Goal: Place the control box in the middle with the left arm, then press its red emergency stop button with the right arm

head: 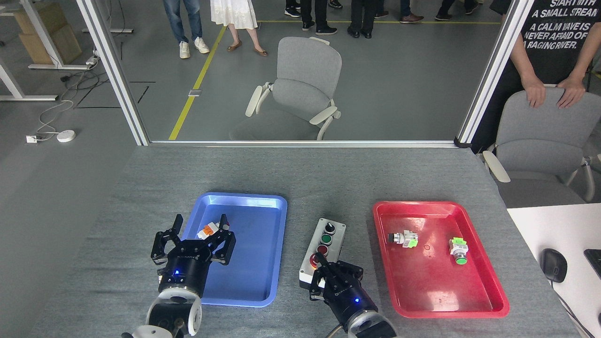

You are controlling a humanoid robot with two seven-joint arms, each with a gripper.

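Observation:
The control box (325,244) lies on the grey tabletop (300,178) between the two trays, long side pointing away from me. Its black knob and green button show. My right gripper (320,259) is shut, with its joined fingertips down on the red emergency stop button (312,261); only a red sliver of the button shows at the box's near end. My left gripper (201,220) stands open over the blue tray's left rim, nothing between its fingers, well left of the box.
A small white-and-orange switch part (208,229) lies in the blue tray (256,263). The red tray (436,281) holds two loose button parts. A person stands behind a chair (540,136) at the right; a black mouse (553,265) sits on the white desk.

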